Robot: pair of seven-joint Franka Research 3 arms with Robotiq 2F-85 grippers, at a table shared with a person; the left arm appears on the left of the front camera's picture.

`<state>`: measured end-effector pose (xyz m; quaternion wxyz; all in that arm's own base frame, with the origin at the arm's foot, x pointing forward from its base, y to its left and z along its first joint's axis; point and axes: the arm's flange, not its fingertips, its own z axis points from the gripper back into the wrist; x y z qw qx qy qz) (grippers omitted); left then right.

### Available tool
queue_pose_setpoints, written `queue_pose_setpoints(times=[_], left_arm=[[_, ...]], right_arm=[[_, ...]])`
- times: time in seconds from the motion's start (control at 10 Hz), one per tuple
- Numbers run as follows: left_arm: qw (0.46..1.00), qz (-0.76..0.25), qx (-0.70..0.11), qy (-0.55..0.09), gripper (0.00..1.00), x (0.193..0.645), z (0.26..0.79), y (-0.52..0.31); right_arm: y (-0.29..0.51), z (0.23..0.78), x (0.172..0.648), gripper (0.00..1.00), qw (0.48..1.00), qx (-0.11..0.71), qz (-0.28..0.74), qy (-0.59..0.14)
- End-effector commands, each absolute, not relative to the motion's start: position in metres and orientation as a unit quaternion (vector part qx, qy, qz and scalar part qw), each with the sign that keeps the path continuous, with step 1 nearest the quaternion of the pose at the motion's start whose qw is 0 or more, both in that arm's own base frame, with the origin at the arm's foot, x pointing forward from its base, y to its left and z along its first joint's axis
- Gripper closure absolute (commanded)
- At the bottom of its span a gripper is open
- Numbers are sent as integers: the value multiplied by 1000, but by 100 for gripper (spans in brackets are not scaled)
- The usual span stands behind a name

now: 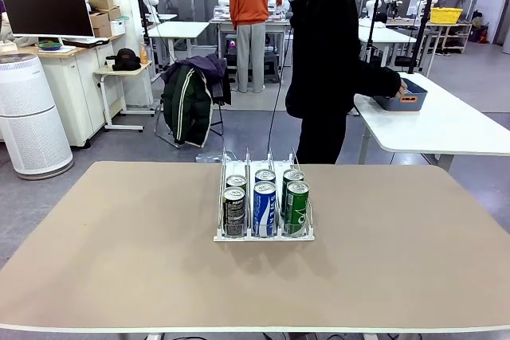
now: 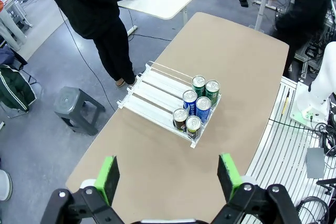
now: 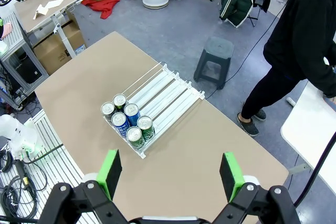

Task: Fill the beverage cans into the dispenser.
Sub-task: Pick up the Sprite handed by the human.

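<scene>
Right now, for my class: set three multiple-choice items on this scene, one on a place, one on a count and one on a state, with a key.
1. Where in the dispenser do the beverage cans stand?
A. at the end nearest the robot
B. at the far end
C. outside it, lying flat

2. How many cans are in it?
A. three
B. six
C. nine

3. How do the left gripper and right gripper stand?
A. both open and empty
B. both shut on a can
C. one open, one shut

Key:
1 A: the cans crowd the near end and the far lane lengths are bare.
2 B: there are two per lane, black, blue and green.
3 A: the green pads stand wide apart above the table with nothing between them.
</scene>
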<state>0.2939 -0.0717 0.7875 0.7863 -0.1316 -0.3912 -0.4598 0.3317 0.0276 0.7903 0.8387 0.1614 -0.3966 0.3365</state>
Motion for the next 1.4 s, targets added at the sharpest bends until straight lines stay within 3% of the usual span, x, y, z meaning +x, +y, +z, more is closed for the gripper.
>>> queue_pose_setpoints(times=[0.0, 1.3], left_arm=[[787, -458, -130, -392, 0, 294, 788, -71], [787, -458, -130, -392, 0, 294, 788, -71]], right_arm=[[27, 790, 333, 0, 839, 164, 336, -396], [27, 790, 333, 0, 839, 164, 336, -396]])
